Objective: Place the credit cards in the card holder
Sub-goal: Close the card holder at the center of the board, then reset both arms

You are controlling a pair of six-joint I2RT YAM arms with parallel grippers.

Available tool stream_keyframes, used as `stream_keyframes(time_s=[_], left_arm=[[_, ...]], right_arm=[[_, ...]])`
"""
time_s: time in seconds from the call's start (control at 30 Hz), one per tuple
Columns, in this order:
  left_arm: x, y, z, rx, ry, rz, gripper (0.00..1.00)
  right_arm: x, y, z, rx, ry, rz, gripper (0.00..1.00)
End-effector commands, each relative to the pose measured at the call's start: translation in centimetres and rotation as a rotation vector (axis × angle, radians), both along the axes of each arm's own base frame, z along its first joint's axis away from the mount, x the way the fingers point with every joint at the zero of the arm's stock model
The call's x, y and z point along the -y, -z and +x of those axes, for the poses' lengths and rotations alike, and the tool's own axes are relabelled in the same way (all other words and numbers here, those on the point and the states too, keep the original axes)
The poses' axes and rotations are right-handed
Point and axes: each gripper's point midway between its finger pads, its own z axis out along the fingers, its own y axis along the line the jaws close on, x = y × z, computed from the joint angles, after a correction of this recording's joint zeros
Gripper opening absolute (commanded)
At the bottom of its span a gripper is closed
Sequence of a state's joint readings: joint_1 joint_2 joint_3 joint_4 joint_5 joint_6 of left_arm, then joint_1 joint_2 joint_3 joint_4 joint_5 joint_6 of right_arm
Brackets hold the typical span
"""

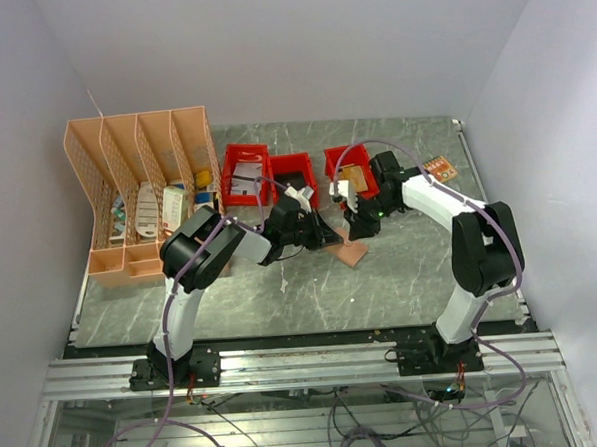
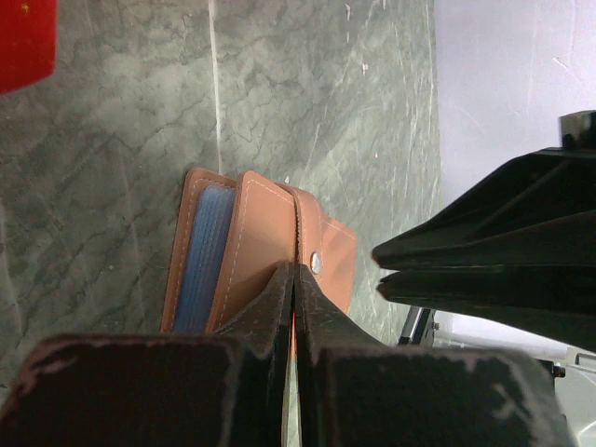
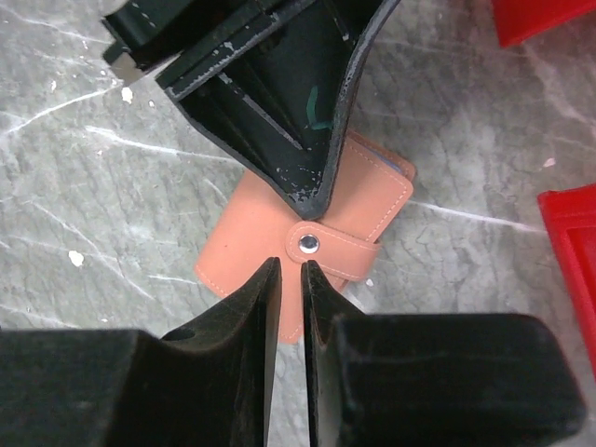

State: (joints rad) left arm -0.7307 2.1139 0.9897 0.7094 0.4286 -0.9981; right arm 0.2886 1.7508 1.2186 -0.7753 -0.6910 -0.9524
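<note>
— Grey marbled surface [image 1: 411, 268], white walls [image 1: 269, 45] round it. Holder where?
— Card holder [image 1: 352, 252] lies flat on the surface, about centre, on the near side of the red bins [image 1: 291, 161], right between the two hands.
— Open or folded?
— Folded, snap tab [image 3: 340, 251] across the top cover. In the left wrist view the covers gape a bit on one side and a blue layer [image 2: 209, 247] shows inside. Card or sleeve, can't tell.
— Left hand?
— Left hand [image 2: 293, 272] is closed tight, fingers [image 2: 265, 317] together, tips down on the holder's top cover right beside the snap [image 2: 317, 263]. A thin orange sliver shows in the slit between them. Pinching the cover or just pressing on it, can't tell.
— Right hand?
— Right hand [image 3: 291, 268] is only a narrow slit apart, nothing in it. It sits low over the tab end, just short of the snap, facing the left hand from the other side. Contact with the holder is unclear.
— Cards?
— Tan card [image 1: 352, 178] is in the rightmost bin [image 1: 333, 160]. Patterned orange card [image 1: 439, 166] is on the surface by the far right corner, well apart from the holder.
— Anything else?
— Peach organizer [image 1: 137, 192] at far left against the wall, stuff in its slots, too small to name.
</note>
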Motion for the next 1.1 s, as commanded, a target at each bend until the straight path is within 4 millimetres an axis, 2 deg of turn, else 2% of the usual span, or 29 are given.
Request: stream_keyframes(time_s=[0.0,0.27,0.33,0.4,0.47,0.6,0.73,0.77,0.83,0.87,1.0,1.07], left_arm=[[-1.6,3.5,-1.6,-0.057,0.004,0.121,0.08],[-1.7,3.1,-1.6,-0.049,0.001,0.12,0.09],[-1.8,2.6,-1.5,-0.038,-0.004,0.117,0.1],[-2.0,1.5,-1.2,-0.009,-0.012,0.108,0.11],[-2.0,0.0,-0.9,0.027,-0.019,0.095,0.13],[-2.6,-3.1,-0.1,0.119,-0.033,0.106,0.17],[-4.1,-7.2,0.5,0.251,-0.06,0.146,0.19],[-4.6,-8.3,0.6,0.286,-0.069,0.164,0.19],[-6.1,-10.9,0.9,0.364,-0.099,0.201,0.23],[-7.1,-11.9,0.9,0.396,-0.115,0.235,0.28],[-12.0,-19.0,1.6,0.561,-0.243,0.322,0.58],[-14.6,-22.8,1.6,0.623,-0.321,0.334,0.78]], right_arm=[[-0.4,1.9,0.7,-0.004,0.035,-0.044,0.14],[-0.1,5.1,-0.1,-0.05,0.037,-0.145,0.11],[0.1,5.4,-0.4,-0.06,0.039,-0.156,0.1],[0.0,4.7,-0.3,-0.057,0.04,-0.142,0.12],[-0.5,2.7,0.2,-0.043,0.046,-0.084,0.17],[-1.4,-3.2,1.9,0.027,0.043,0.031,0.23],[-1.0,-8.3,3.3,0.125,0.08,0.061,0.31],[-0.7,-9.6,3.5,0.158,0.092,0.066,0.34],[0.0,-12.4,4.3,0.248,0.139,0.085,0.47],[0.4,-14.0,4.7,0.297,0.167,0.096,0.54],[3.3,-22.1,6.2,0.523,0.334,0.173,0.87],[4.8,-25.6,6.9,0.548,0.44,0.218,0.99]])
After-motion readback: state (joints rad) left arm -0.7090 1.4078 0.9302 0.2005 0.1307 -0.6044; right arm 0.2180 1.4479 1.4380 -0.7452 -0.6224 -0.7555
